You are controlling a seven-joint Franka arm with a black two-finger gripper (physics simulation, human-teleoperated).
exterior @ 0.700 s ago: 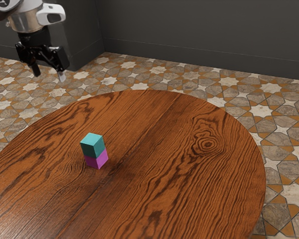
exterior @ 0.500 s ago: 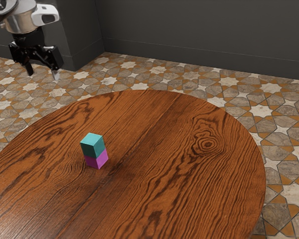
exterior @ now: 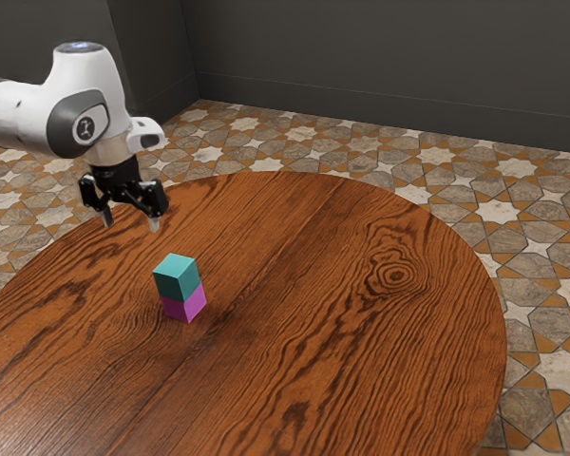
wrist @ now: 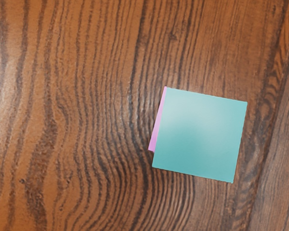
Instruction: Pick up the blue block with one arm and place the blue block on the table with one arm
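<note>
Blue-green cube-shaped block, one of it, sits on top of one magenta cube-shaped block, which stands on the single round, dark-grained wooden worktop. That makes two blocks in all, stacked in one short upright column.

Being a cube, the blue-green block has no long axis of its own. Its top face lies level, its sides stand upright, and one vertical edge points toward the camera in the exterior view, with a side face showing on each hand of that edge. In the wrist view two of its sides run roughly along the wood's grain, and a thin wedge of the magenta block peeps out past one side, so the two cubes are not quite in line.

One white robot arm comes in from the exterior view's left. Its two fingers, dark with pale tips, point downward and stand spread apart, released, with nothing between them. They hang above the worktop, near the stack and touching neither block.

Behind the worktop are a star-patterned tile floor and a dark grey wall.
</note>
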